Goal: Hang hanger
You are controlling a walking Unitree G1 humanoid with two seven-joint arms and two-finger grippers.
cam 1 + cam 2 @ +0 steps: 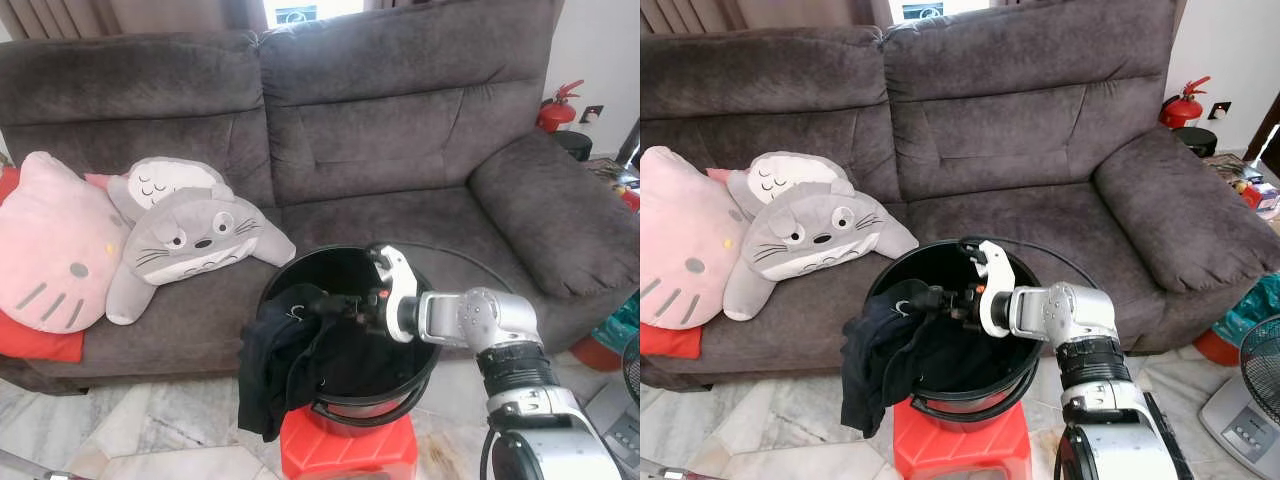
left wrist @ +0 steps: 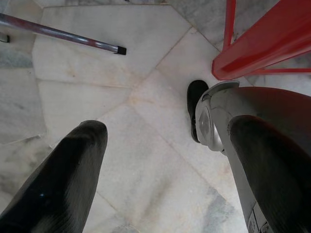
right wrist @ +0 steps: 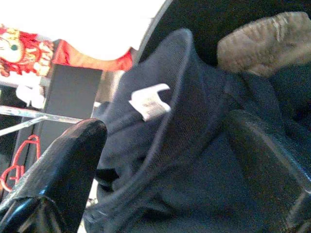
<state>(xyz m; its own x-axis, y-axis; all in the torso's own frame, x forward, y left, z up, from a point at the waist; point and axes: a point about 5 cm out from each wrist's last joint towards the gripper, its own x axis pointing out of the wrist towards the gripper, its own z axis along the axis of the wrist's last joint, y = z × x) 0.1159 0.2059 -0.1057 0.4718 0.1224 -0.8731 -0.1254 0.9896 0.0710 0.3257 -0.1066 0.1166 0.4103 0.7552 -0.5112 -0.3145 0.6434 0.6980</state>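
Right at the fingertips of the right end effector, spread wide, sits the dark garment draped over the bucket rim.

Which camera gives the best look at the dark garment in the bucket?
The right wrist view: the dark garment is close up, with collar and white label visible between the right claw's fingers. The eye views show it draped over the black bucket's rim.

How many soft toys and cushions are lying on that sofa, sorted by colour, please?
Pink: 1, a cat-face cushion
Grey: 2, a big plush toy and a sleeping-face one behind it
Red: 1, a cushion under the pink one
Total: 4
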